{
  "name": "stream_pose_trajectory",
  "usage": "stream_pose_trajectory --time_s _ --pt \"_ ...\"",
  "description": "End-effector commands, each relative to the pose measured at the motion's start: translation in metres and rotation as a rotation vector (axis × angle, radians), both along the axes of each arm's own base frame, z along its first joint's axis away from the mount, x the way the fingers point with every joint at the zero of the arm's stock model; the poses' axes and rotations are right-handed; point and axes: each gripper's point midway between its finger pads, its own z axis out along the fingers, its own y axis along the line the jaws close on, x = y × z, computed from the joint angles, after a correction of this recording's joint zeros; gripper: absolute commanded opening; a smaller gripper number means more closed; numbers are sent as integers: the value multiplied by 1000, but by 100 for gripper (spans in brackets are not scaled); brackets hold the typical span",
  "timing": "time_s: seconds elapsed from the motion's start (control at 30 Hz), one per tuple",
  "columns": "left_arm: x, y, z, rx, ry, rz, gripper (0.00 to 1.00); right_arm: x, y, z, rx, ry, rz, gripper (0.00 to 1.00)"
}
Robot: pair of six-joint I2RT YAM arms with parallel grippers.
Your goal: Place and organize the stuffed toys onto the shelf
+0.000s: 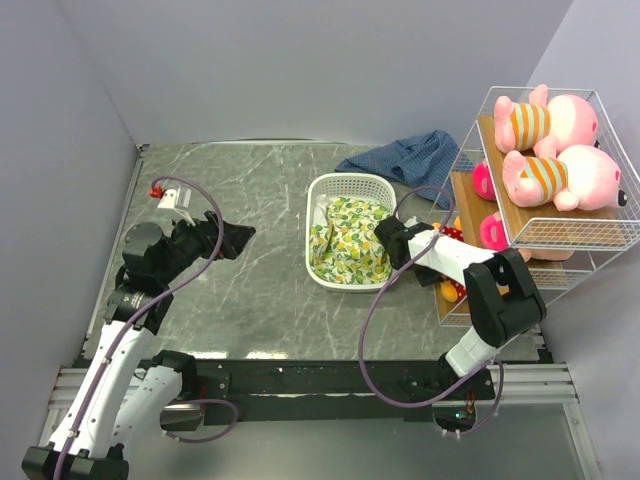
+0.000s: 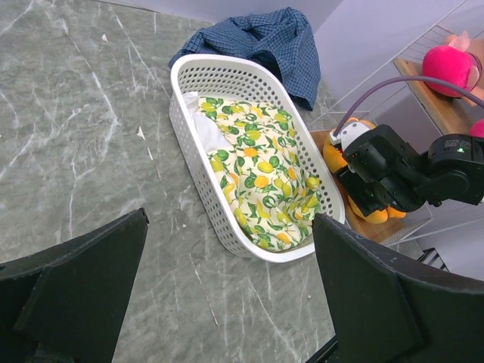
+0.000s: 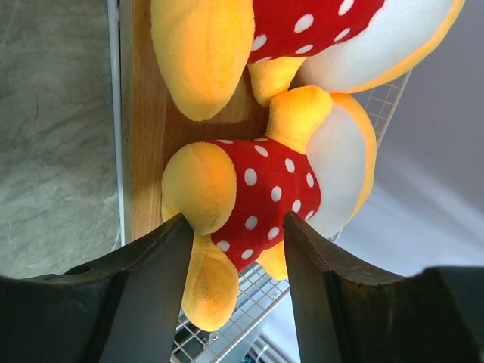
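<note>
Though at shelf-edge (image 3: 140, 136), tool (image 3: 236, 219) around bear (image 3: 265, 189)

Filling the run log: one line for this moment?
right gripper: holding bear on shelf | left gripper: open, empty | pigs: top tier

Pig (image 1: 556, 118), second pig (image 1: 560, 178): pink, orange-white striped shirts. Bear (image 3: 257, 200), second bear (image 3: 204, 45): yellow-orange, red with white dots, white patches. Doll (image 2: 451, 68): hot pink. Shelf (image 1: 575, 240): white wire, light brown planks. Basket (image 2: 198, 159): white. Cloth (image 2: 261, 174): white, yellow lemons, green leaves. Fabric (image 2: 261, 38): blue check. Bench (image 1: 230, 290): grey marble, pale veins. Left arm (image 1: 105, 385): white, black joints. Cable (image 1: 365, 340): purple.
</note>
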Motion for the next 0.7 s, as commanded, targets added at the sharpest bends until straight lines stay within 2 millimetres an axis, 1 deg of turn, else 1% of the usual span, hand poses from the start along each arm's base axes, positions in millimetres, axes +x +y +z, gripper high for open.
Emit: stream_pose_trajectory --time_s 0.0,0.1,0.2,0.33,0.43,0.5,0.67 --pt "1 -1 26 -22 -67 1 96 9 2 11 31 -61 -4 58" --pt "2 -1 26 -25 -67 1 96 12 4 19 46 -83 -7 58" --pt "3 -2 26 -29 -64 -1 96 15 7 32 62 -117 -9 59" --pt "5 -3 27 -32 -64 -4 96 20 16 47 91 -150 8 60" --pt "6 -2 28 -26 -67 1 96 26 28 58 132 -182 44 58" --pt "6 -1 28 -24 -70 4 96 29 34 68 151 -207 61 57" --pt "7 0 29 -19 -65 13 96 37 61 84 256 -232 135 57"
